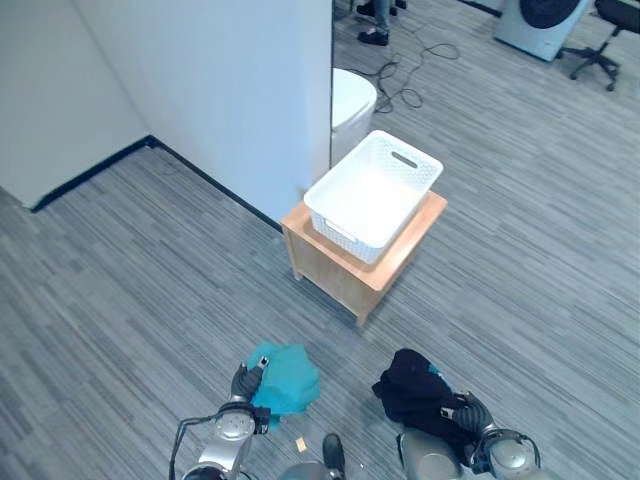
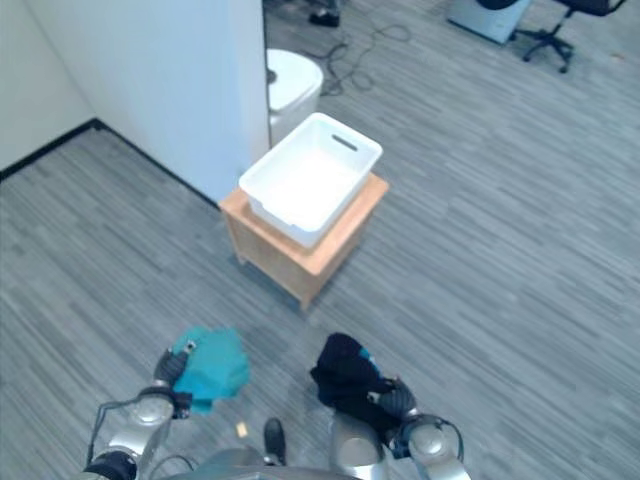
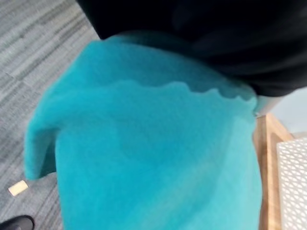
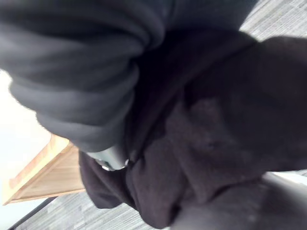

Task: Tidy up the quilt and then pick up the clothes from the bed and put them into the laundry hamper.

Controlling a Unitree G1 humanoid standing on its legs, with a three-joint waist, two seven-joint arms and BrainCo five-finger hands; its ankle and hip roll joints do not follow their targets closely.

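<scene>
The left robot hand (image 1: 246,381) is raised low at the front of the head view, its fingers curled round a bunched teal garment (image 1: 286,379) that hangs off its inner side. The right robot hand (image 1: 468,410) is raised level with it, clenched on a crumpled black garment (image 1: 415,392).

Ahead of both stands a small wooden table (image 1: 402,254) carrying an empty white hamper (image 1: 373,194), set slantwise. Grey striped floor (image 1: 150,270) lies between the hands and the table. A white wall (image 1: 220,80) rises just behind the table, with a white round bin (image 1: 351,102) at its edge. An office chair (image 1: 606,40) and a person's shoes (image 1: 376,36) stand far off.

The left wrist view shows the teal cloth close up, with the table's edge and hamper's mesh wall beyond. The right wrist view shows black folds and a corner of the table.
</scene>
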